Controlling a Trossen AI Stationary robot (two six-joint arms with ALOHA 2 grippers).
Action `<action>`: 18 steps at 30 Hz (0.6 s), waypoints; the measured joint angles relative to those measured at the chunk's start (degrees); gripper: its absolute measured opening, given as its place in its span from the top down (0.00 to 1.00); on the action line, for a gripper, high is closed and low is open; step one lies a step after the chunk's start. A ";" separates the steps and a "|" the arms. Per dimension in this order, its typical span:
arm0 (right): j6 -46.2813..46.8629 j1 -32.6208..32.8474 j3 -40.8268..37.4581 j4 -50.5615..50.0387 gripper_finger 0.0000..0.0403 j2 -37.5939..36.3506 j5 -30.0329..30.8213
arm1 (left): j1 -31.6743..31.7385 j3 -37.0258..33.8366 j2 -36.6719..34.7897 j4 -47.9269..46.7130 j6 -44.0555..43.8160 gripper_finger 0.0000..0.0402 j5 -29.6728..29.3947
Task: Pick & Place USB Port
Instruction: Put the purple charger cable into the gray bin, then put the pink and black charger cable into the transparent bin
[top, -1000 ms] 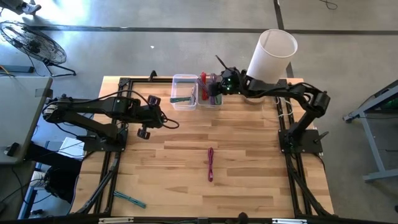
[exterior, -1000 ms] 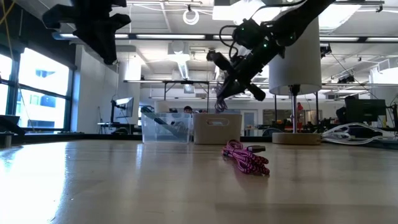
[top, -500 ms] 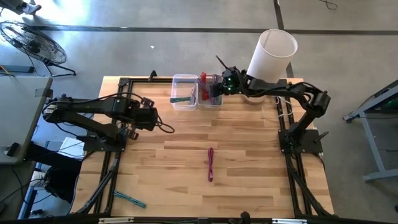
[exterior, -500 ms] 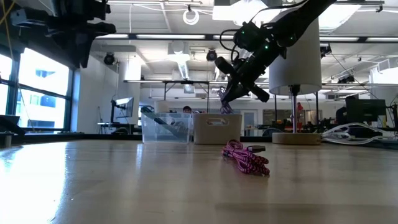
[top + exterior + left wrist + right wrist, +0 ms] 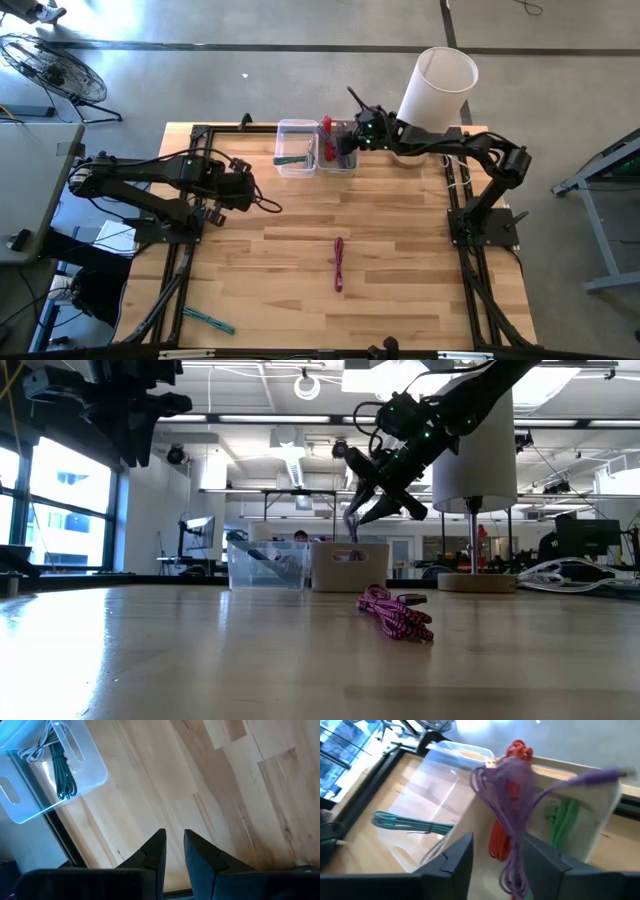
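Observation:
My right gripper (image 5: 350, 142) hangs open over the white bin (image 5: 340, 158) at the table's far edge. A purple USB cable (image 5: 507, 785) dangles between its fingers above the red cable (image 5: 497, 837) and green cable (image 5: 562, 822) lying in that bin. Beside it stands a clear bin (image 5: 296, 147) holding a teal cable (image 5: 292, 158). A pink cable (image 5: 339, 264) lies bunched on the middle of the table. My left gripper (image 5: 222, 205) hovers at the table's left, pointing down, its fingers (image 5: 174, 834) a narrow gap apart with nothing between them. My right gripper has the purple cable's strands (image 5: 512, 865) running down between its spread fingers, above the white bin. Blur keeps me from telling whether a finger touches the cable. The cable's looped end (image 5: 485, 772) stands ahead of the fingertips and its lower end (image 5: 350, 525) hangs toward the bin.
A tall white cylinder (image 5: 437, 90) stands at the far right corner behind the right arm. Another teal cable (image 5: 208, 320) lies near the table's front left corner. Bare wood stretches between the bins and the pink cable.
My right gripper has opened over the white bin: its fingers, shut on the purple cable a moment ago, now stand apart with the cable loose between them. My left gripper has tipped further downward and drawn back a little toward the table's left edge.

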 joint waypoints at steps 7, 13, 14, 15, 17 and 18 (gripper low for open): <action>0.50 0.51 0.02 6.81 0.54 0.00 -7.69 | 0.00 0.00 0.00 0.06 0.45 0.84 0.03; 1.43 4.13 0.02 15.15 0.53 -0.71 -18.57 | 0.00 0.00 0.00 0.07 -0.06 0.84 0.52; 2.11 5.09 0.02 15.50 0.53 -1.10 -20.86 | 0.00 0.00 0.00 0.05 -0.56 0.84 0.62; 2.55 6.22 0.02 15.57 0.53 -1.49 -23.27 | 0.00 0.00 0.00 0.03 -0.92 0.84 0.88; 3.99 8.97 0.02 14.96 0.53 -2.43 -26.81 | 0.00 0.00 0.00 0.00 -1.02 0.84 2.16; 5.07 10.40 0.02 14.14 0.53 -2.98 -28.59 | 0.00 -0.01 0.00 -0.03 -1.02 0.84 2.58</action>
